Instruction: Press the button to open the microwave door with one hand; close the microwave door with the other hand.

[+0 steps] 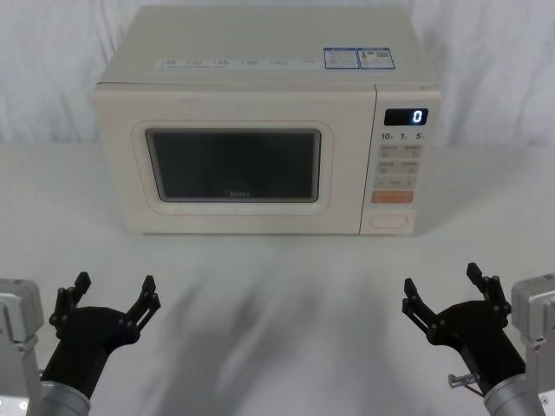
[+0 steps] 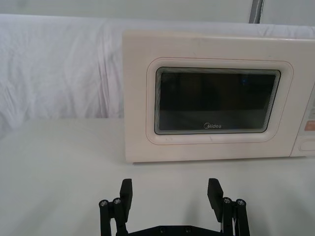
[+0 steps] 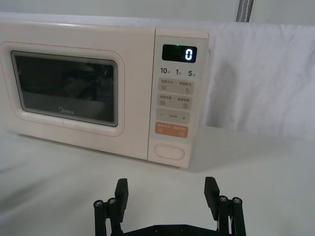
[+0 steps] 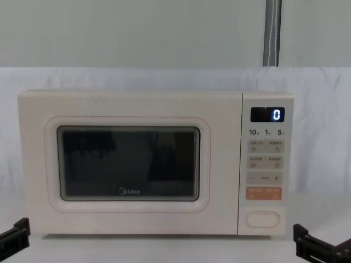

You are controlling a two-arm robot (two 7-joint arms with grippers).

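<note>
cream microwave: I see it centred at the table's back
microwave door: flush
button: panel bottom, untouched
left gripper: fingers spread, empty, near-left
right gripper: fingers spread, empty, near-right

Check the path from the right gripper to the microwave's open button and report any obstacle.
Nothing visible is in the way. The right gripper, open, hovers over bare table in front of the microwave; the button sits at the keypad's bottom, uncovered, door shut.
</note>
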